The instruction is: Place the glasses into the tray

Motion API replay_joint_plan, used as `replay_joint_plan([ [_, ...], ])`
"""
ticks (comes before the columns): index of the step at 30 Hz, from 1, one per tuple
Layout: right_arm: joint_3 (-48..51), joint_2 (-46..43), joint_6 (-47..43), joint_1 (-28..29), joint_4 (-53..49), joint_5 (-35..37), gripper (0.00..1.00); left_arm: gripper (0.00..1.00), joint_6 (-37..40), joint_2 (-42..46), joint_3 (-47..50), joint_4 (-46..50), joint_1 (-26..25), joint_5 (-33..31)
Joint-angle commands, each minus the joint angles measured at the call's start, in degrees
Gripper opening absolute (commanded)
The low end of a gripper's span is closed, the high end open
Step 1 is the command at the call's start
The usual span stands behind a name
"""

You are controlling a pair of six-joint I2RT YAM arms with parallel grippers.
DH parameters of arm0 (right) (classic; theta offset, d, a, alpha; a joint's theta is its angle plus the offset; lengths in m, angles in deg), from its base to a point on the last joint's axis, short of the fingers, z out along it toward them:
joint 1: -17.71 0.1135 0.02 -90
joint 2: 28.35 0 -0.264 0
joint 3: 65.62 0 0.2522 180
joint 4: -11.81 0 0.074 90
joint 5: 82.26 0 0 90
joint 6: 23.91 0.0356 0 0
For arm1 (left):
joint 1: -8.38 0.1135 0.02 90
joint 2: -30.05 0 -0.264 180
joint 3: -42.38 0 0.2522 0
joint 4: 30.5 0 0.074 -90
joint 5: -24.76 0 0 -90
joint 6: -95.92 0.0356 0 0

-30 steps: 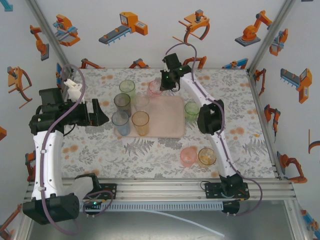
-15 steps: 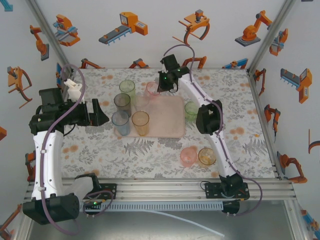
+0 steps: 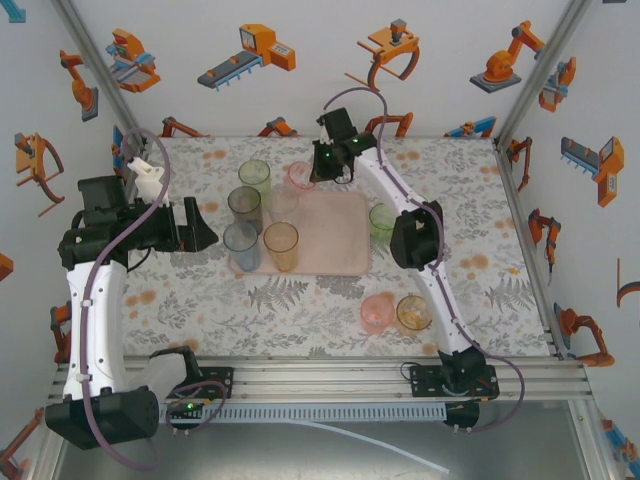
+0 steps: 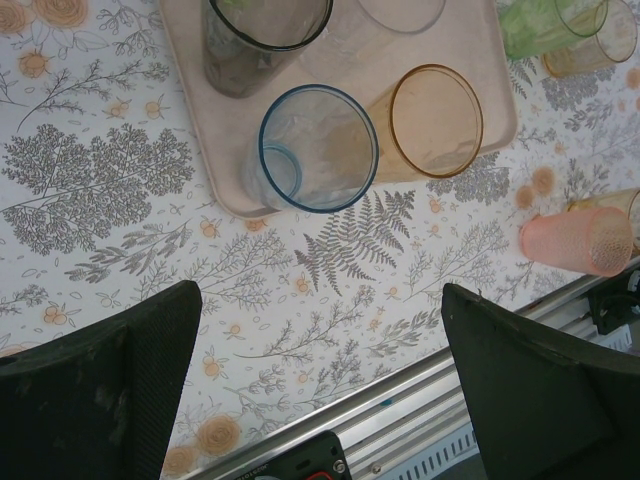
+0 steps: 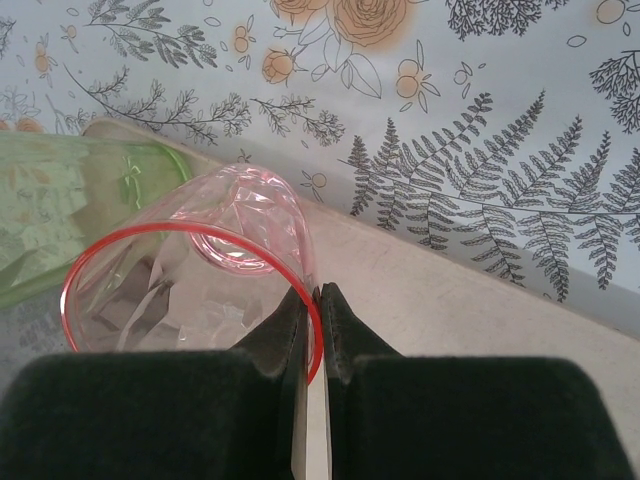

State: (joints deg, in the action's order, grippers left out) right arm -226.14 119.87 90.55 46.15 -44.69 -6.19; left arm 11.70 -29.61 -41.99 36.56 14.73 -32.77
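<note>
Presently: several glasses (image 3: 281,243) on tray (image 3: 335,240); three outstanding, 3–5 o'clock of it. Right gripper (image 5: 312,296) pinching pink glass (image 5: 180,265) rim; left gripper (image 4: 320,300) fingers spread, empty.

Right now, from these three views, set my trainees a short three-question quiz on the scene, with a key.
1. True or false: the right pincer is shut on the rim of the pink translucent tumbler.
2. The blue translucent tumbler stands: A on the pale pink-beige rectangular tray; B beside it; C in a pincer.
3. Fill in: the left pincer has its jaws ____.
Key: 1 true; 2 A; 3 open.
</note>
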Motion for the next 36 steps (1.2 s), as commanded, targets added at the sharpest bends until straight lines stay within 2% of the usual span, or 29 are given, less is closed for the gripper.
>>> replay_joint_plan([
  [1,-2.0,1.0,0.6,0.6,0.3,-0.7,0.10,0.98,-0.6,0.4,-0.9,-0.9,-0.2,1.4],
  [27,-2.6,1.7,0.7,2.0,-1.6,-1.1,0.16,0.98,-1.0,1.4,-0.4,-1.7,-0.2,2.3],
  [36,-2.6,1.9,0.9,2.2,-1.3,-1.6,0.21,0.97,-1.0,1.4,-0.3,-1.7,-0.2,2.2],
])
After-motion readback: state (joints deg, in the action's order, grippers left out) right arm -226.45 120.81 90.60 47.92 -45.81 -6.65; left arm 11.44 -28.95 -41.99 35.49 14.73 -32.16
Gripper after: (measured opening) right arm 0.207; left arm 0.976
